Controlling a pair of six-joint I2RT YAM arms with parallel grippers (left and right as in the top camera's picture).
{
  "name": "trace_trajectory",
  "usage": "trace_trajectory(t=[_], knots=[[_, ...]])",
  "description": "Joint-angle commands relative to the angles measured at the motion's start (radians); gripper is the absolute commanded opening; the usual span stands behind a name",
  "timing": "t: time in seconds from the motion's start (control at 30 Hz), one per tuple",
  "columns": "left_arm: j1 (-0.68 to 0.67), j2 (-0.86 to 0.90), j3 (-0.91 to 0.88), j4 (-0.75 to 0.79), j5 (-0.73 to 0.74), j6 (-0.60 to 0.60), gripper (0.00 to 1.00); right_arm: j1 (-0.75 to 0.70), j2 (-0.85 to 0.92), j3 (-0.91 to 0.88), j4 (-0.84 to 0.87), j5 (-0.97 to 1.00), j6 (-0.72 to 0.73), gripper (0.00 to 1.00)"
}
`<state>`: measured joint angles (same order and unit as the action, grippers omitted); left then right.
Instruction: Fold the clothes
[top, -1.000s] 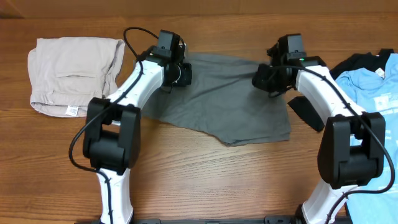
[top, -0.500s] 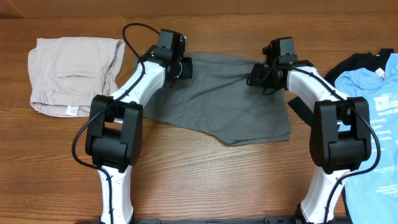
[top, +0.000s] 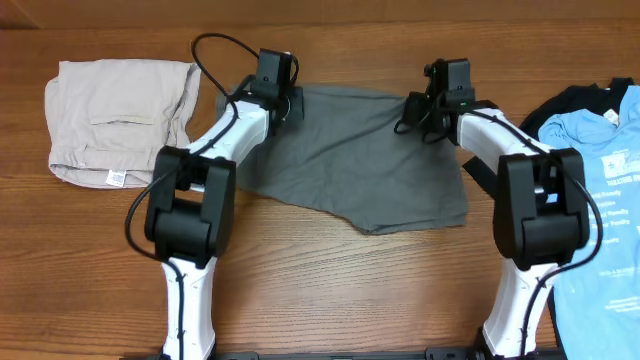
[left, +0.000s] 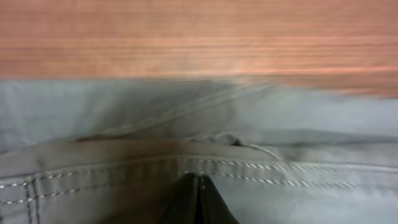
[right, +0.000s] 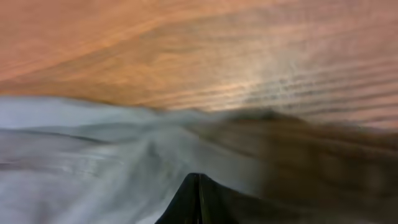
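The left gripper (left: 198, 182) and right gripper (right: 199, 179) are each shut and empty at the far edge of the grey shorts (top: 360, 160), which spread from the fingertips back between both arms, beige shorts (top: 120, 120) lying beyond the left, a blue T-shirt (top: 610, 190) beyond the right.

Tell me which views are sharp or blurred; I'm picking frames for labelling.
Overhead: sharp, evenly lit, grey shorts crisp. Left wrist: table streaked by blur, the shorts' white stitching readable. Right wrist: soft all over, table grain smeared, dark shadow at lower right.
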<state>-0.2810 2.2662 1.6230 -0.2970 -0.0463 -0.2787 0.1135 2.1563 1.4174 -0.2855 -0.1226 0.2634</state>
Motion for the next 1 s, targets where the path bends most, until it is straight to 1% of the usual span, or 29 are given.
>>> trace_trajectory(t=[0.0, 0.1, 0.27, 0.37, 0.43, 0.47, 0.57, 0.6, 0.63, 0.7, 0.77, 0.83, 0.87, 0.97], knots=[[0.02, 0.056, 0.0, -0.005, -0.132, -0.006, 0.04, 0.0, 0.046, 0.002, 0.003, 0.059, -0.003, 0.04], [0.04, 0.056, 0.003, 0.0, -0.144, -0.006, 0.04, -0.003, 0.049, 0.002, -0.011, 0.071, -0.003, 0.04], [0.058, 0.043, 0.043, 0.018, -0.14, 0.003, 0.04, -0.003, 0.035, 0.01, -0.012, 0.051, -0.003, 0.13], [0.057, -0.007, 0.087, 0.013, -0.126, 0.011, 0.04, -0.003, 0.007, 0.037, -0.037, 0.04, -0.01, 0.16], [0.051, -0.056, 0.103, 0.014, -0.064, 0.01, 0.04, -0.003, -0.016, 0.056, -0.054, 0.04, -0.01, 0.18], [0.045, -0.084, 0.105, 0.014, -0.018, 0.009, 0.04, -0.003, -0.027, 0.063, -0.061, 0.039, -0.01, 0.21], [0.024, -0.129, 0.106, 0.0, 0.135, 0.009, 0.04, -0.003, -0.047, 0.07, -0.069, 0.04, -0.01, 0.23], [0.01, -0.128, 0.105, -0.017, 0.193, 0.006, 0.04, -0.003, -0.047, 0.07, -0.068, 0.04, -0.01, 0.23], [0.002, -0.124, 0.105, -0.033, 0.211, -0.001, 0.04, -0.003, -0.047, 0.07, -0.068, 0.04, -0.01, 0.23], [-0.029, -0.093, 0.105, -0.071, 0.224, -0.021, 0.04, -0.003, -0.047, 0.07, -0.058, 0.04, -0.011, 0.19], [-0.05, -0.064, 0.105, -0.068, 0.223, -0.021, 0.04, -0.003, -0.047, 0.07, -0.04, 0.04, -0.023, 0.19], [-0.071, -0.025, 0.105, -0.043, 0.223, -0.021, 0.04, -0.003, -0.047, 0.07, -0.03, 0.04, -0.029, 0.18], [-0.093, 0.03, 0.105, -0.004, 0.223, -0.024, 0.04, -0.003, -0.047, 0.07, -0.031, 0.039, -0.03, 0.18], [-0.097, 0.084, 0.105, 0.053, 0.214, -0.043, 0.04, -0.003, -0.047, 0.07, -0.036, 0.039, -0.029, 0.18]])
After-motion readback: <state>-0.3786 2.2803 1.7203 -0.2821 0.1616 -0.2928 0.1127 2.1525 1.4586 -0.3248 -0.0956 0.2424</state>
